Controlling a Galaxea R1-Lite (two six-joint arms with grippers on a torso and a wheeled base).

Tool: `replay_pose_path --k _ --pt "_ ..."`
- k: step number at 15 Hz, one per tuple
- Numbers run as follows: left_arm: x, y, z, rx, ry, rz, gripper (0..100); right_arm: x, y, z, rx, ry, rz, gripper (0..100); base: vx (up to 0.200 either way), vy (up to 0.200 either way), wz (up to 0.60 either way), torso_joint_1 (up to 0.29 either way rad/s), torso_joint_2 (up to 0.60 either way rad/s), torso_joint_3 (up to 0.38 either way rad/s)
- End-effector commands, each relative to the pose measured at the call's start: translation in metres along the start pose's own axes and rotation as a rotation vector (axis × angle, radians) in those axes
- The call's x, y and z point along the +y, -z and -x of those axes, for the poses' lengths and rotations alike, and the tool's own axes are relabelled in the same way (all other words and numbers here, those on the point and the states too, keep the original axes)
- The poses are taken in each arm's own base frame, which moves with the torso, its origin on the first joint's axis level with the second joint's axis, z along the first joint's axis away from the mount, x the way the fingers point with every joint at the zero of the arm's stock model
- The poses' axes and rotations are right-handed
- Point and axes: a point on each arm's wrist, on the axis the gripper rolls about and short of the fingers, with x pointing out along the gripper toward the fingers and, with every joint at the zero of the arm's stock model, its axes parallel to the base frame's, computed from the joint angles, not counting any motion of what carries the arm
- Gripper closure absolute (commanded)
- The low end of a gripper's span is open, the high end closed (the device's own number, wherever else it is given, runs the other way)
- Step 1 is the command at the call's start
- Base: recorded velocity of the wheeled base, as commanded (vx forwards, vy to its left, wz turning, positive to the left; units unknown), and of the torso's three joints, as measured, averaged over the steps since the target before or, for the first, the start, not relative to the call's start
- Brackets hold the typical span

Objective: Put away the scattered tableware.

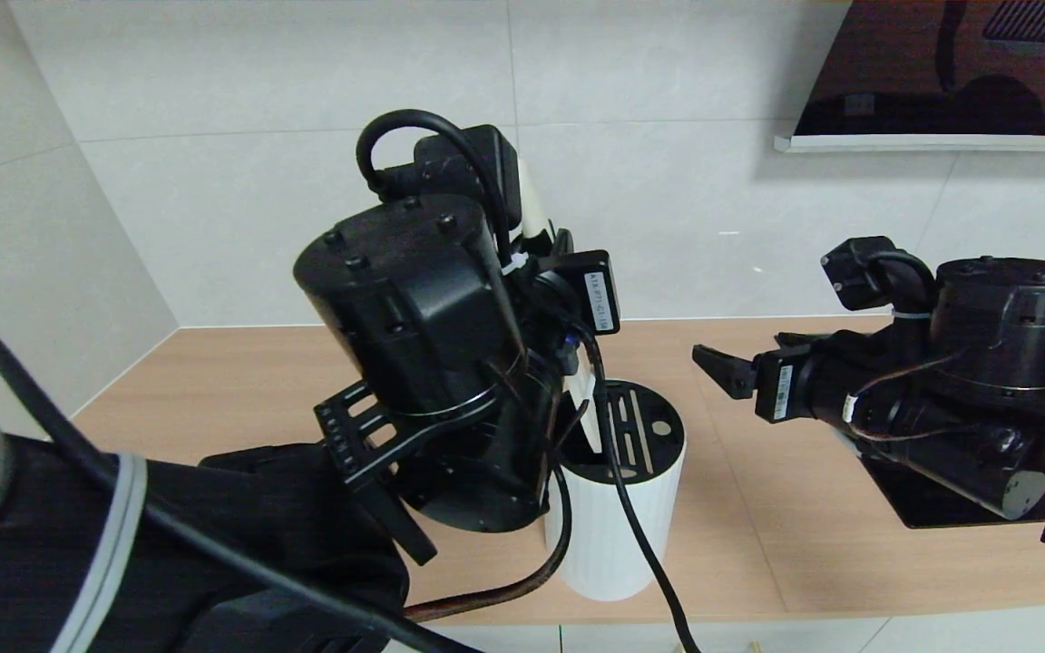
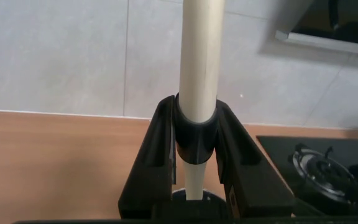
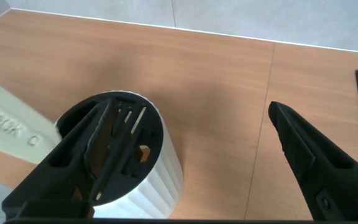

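One utensil (image 2: 199, 56) in left gripper (image 2: 196, 115); one holder (image 1: 604, 562).

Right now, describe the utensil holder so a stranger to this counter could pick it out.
On the wooden counter, look near its front edge, left of the flat black hob. The utensil holder stands upright there, under the cream handle in the left gripper: a white ribbed cylinder with a black slotted top.

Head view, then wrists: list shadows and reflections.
Head view: the glossy hood mirrors dark shapes. Right wrist view: soft shadow on the counter beyond the white holder. Left wrist view: the handle is evenly lit, no glare.
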Motion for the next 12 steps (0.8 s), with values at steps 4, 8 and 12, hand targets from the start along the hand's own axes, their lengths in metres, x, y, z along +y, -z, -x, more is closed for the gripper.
replay_pose_path --k 4,8,12 --pt "-0.004 0.012 -0.004 -0.025 0.001 -0.021 100 0.0 0.003 -0.002 0.012 0.001 0.002 0 0.0 0.0 0.0 0.0 0.0 0.0" --pt "-0.006 0.026 -0.008 -0.011 -0.001 -0.04 100 0.0 0.003 -0.002 0.011 0.001 0.002 0 0.0 0.0 0.0 0.0 0.0 0.0" --pt "-0.006 0.039 -0.008 0.015 -0.003 -0.066 100 0.001 0.004 -0.002 0.015 0.001 0.003 0 0.0 0.0 0.0 0.0 0.0 0.0"
